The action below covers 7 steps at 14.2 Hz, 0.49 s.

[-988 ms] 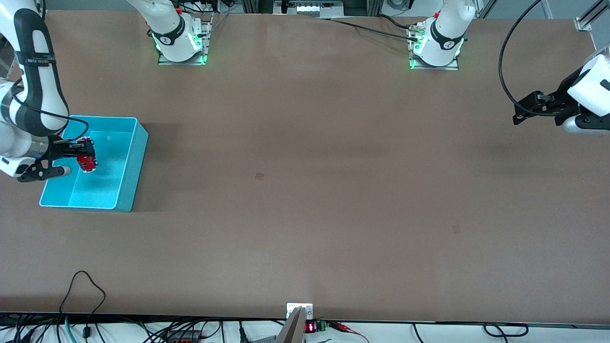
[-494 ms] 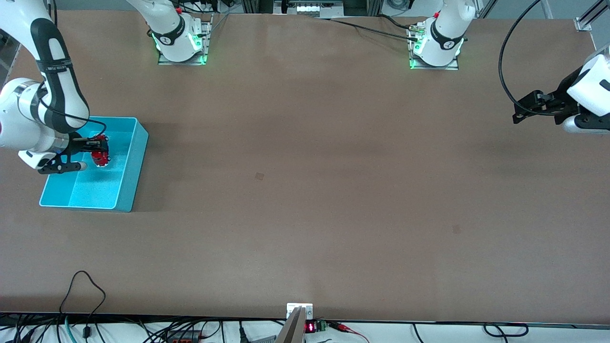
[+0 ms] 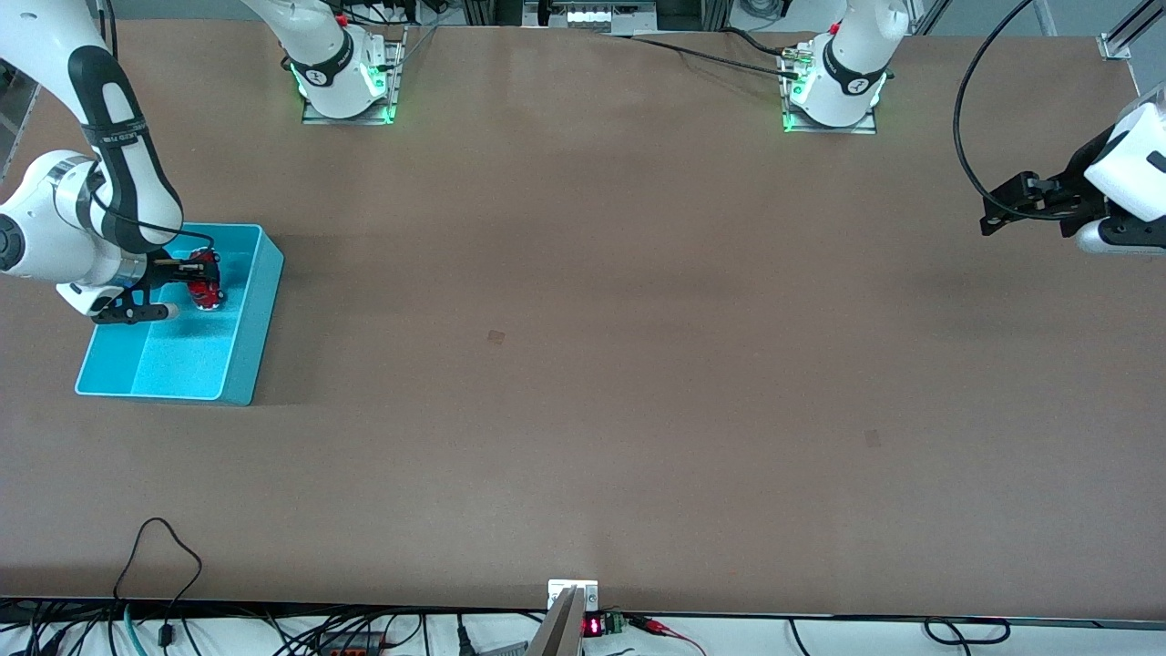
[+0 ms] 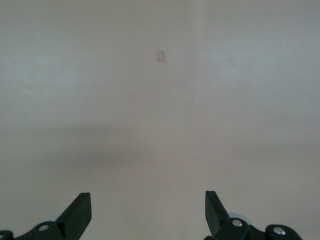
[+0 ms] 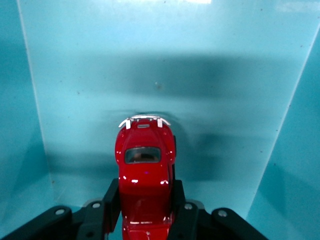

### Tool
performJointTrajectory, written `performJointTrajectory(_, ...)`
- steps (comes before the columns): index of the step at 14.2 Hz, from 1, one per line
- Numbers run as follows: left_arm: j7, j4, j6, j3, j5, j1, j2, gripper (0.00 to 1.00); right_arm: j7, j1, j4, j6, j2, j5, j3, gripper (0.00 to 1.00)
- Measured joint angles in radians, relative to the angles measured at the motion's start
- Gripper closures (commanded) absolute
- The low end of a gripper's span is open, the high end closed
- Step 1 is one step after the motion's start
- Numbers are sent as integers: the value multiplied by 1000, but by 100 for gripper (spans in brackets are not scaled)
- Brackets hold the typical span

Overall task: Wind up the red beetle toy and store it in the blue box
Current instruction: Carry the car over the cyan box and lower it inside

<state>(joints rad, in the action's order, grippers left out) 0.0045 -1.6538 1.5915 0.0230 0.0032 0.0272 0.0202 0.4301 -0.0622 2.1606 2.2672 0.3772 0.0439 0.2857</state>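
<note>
The red beetle toy (image 3: 206, 283) is held in my right gripper (image 3: 202, 281), which is shut on its sides inside the blue box (image 3: 250, 314) at the right arm's end of the table. In the right wrist view the toy (image 5: 145, 170) points its silvery bumper toward the top of the picture, with my black fingers (image 5: 111, 197) pressed on both flanks. I cannot tell whether the toy touches the floor. My left gripper (image 3: 1007, 211) is open and empty, held in the air over the left arm's end of the table, and waits.
The box walls (image 5: 285, 165) stand close on both sides of the toy. A small dark mark (image 3: 496, 337) lies mid-table, also seen in the left wrist view (image 4: 160, 56). Cables run along the table edge nearest the front camera.
My right gripper has carried the toy across the box toward its wall nearer the table's middle and lower into it. The left arm has not moved.
</note>
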Motion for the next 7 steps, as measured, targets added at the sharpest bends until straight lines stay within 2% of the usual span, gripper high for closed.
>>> performJointTrajectory(7, 0, 7, -1, 0, 0, 0, 0, 0, -20, 0, 0, 32, 28, 13, 0, 100)
